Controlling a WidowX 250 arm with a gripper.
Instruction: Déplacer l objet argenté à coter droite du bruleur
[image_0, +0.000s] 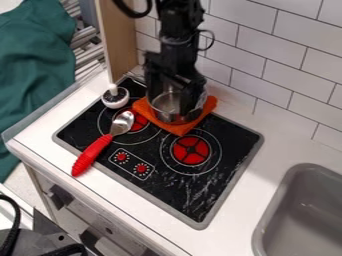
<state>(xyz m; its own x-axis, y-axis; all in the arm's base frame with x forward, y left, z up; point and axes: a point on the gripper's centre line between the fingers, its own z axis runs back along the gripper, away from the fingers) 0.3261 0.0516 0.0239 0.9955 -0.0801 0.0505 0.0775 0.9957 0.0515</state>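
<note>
Shiny metal pot (165, 114) on matt orange cloth (182, 128); glossy black stovetop (230, 167) beneath; beside it, a smooth grey sink (271, 218).

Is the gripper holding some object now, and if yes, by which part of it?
It cannot be told. The gripper is down at the silver pot, covering part of its rim, but whether it grips there is unclear.

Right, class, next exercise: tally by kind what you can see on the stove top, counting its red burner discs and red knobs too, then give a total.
Silver pot: 1
Orange cloth: 1
Red-handled spoon: 1
Round white-and-black object: 1
Red burner discs in sight: 2
Red knobs: 2
Total: 8
</note>
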